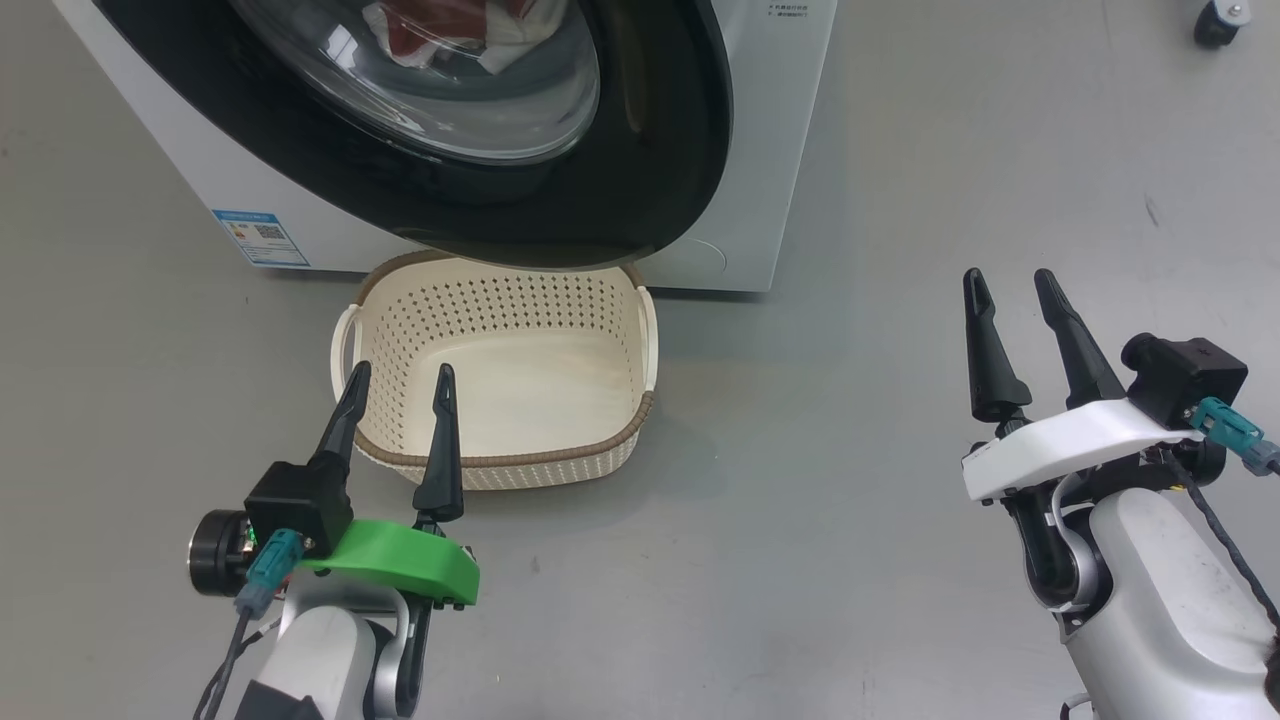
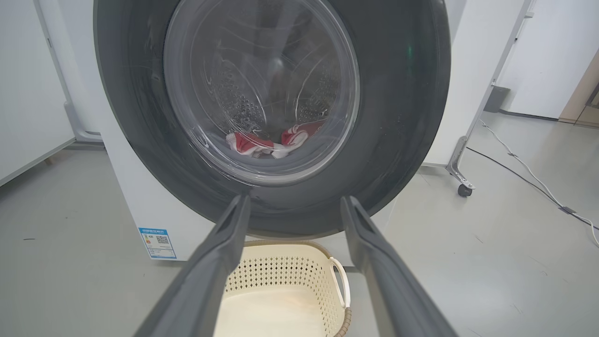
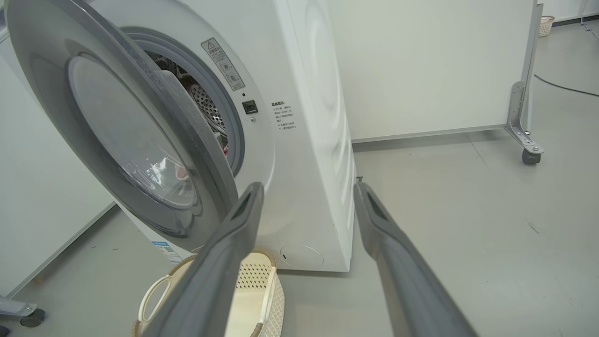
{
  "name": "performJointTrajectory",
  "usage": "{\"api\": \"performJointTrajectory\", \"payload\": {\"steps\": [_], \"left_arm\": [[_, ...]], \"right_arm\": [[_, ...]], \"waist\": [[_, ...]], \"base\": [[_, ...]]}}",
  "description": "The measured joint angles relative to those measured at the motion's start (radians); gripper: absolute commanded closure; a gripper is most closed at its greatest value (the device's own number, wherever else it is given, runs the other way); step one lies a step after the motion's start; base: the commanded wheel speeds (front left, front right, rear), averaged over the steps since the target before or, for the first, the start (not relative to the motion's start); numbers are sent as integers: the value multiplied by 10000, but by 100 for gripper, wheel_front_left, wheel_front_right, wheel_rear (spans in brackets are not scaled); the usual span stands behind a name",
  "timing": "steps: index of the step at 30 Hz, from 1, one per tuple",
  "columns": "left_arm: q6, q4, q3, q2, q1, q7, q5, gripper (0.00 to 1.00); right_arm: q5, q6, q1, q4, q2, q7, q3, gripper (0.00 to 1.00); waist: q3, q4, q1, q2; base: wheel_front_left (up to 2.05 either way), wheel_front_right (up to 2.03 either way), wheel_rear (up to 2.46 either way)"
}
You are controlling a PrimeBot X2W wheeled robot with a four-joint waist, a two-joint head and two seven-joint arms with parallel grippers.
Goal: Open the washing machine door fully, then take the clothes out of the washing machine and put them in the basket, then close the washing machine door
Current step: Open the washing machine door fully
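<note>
The white washing machine (image 1: 770, 150) stands ahead with its black-rimmed round door (image 1: 660, 130) swung partly out over the cream basket (image 1: 500, 470). Red and white clothes (image 2: 262, 142) lie in the drum behind the door glass. In the right wrist view the door (image 3: 154, 121) stands ajar, and the grey-ringed drum mouth (image 3: 234, 126) shows past its edge. My left gripper (image 1: 402, 385) is open and empty just before the basket's near-left rim. My right gripper (image 1: 1010, 290) is open and empty over bare floor, well right of the machine.
A blue label (image 1: 260, 238) sits low on the machine front. A white wheeled partition (image 3: 524, 135) stands behind to the right, with a caster (image 1: 1215, 22) and a floor cable (image 2: 529, 175). Open grey floor lies to the right of the basket.
</note>
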Motion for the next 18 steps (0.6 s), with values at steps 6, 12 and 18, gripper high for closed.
{"api": "performJointTrajectory", "payload": {"steps": [6, 12, 18], "left_arm": [[0, -8, -12, 0, 0, 0, 0, 0], [0, -52, -59, 4, 0, 0, 0, 0], [0, -100, -251, 10, -6, 0, 0, 0]], "right_arm": [[0, 0, 0, 0, 0, 0, -8, 0], [0, -2, -1, -79, -10, 0, -88, 0], [-6, -2, -103, -267, -253, -42, -201, 0]], "waist": [[34, 21, 0, 0], [103, 50, 0, 0], [323, 190, 0, 0]], "base": [[0, 0, 0], [0, 0, 0], [0, 0, 0]]}}
